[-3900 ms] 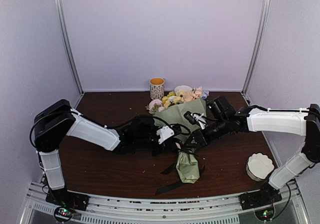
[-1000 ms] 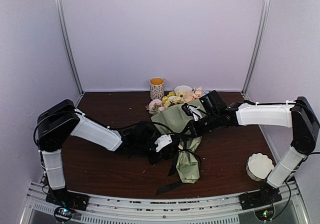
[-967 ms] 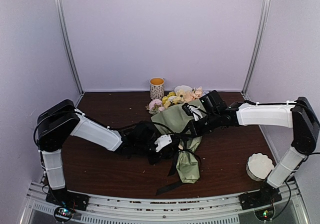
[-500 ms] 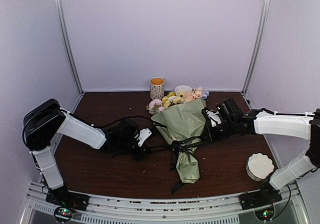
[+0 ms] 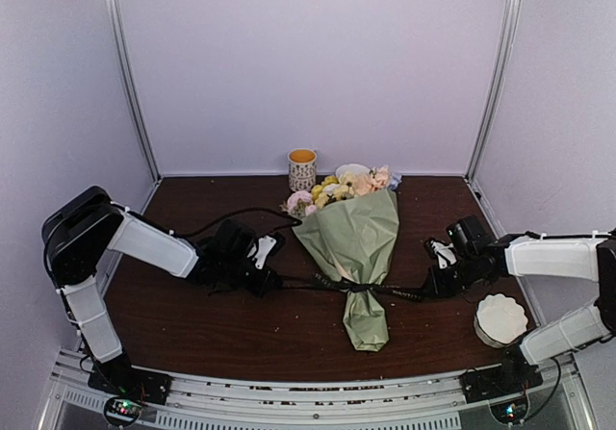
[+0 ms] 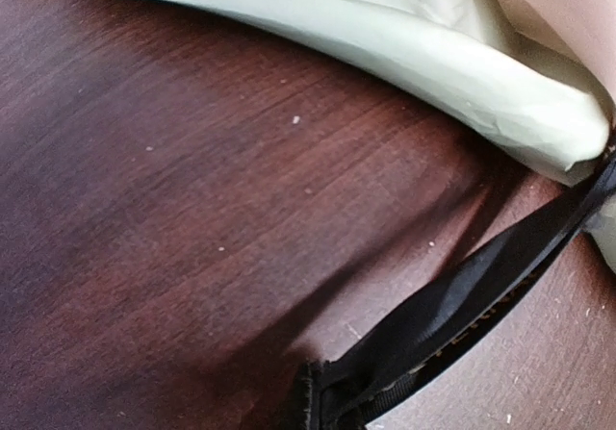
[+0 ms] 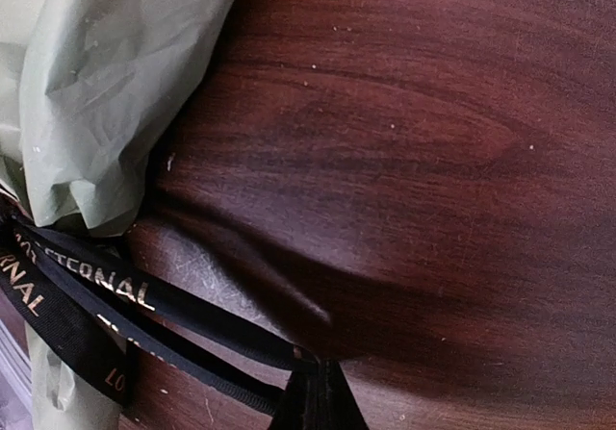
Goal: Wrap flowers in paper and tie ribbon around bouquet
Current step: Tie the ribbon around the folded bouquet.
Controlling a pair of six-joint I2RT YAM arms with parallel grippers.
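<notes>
The flowers [image 5: 339, 188] stick out of the far end of a sage-green paper [image 5: 356, 238] cone lying in the middle of the table. The black ribbon [image 5: 358, 286] circles the cone's narrow neck and runs taut to both sides. My left gripper [image 5: 269, 279] is shut on the ribbon's left end, to the left of the cone. My right gripper [image 5: 429, 291] is shut on the right end. In the left wrist view the ribbon [image 6: 462, 300] leads from my gripper [image 6: 322, 413] to the paper [image 6: 433, 55]. In the right wrist view the lettered ribbon [image 7: 106, 290] meets my gripper [image 7: 320, 401].
A patterned cup [image 5: 302, 169] with a yellow inside stands at the back, just left of the flowers. A white scalloped round stack [image 5: 500, 319] lies at the front right, close to my right forearm. A metal rail [image 5: 308, 392] runs along the near edge.
Both grippers have drawn apart, left to the left and right to the right, pulling the ribbon tight around the cone's neck. The loose tails near the front edge are gone.
</notes>
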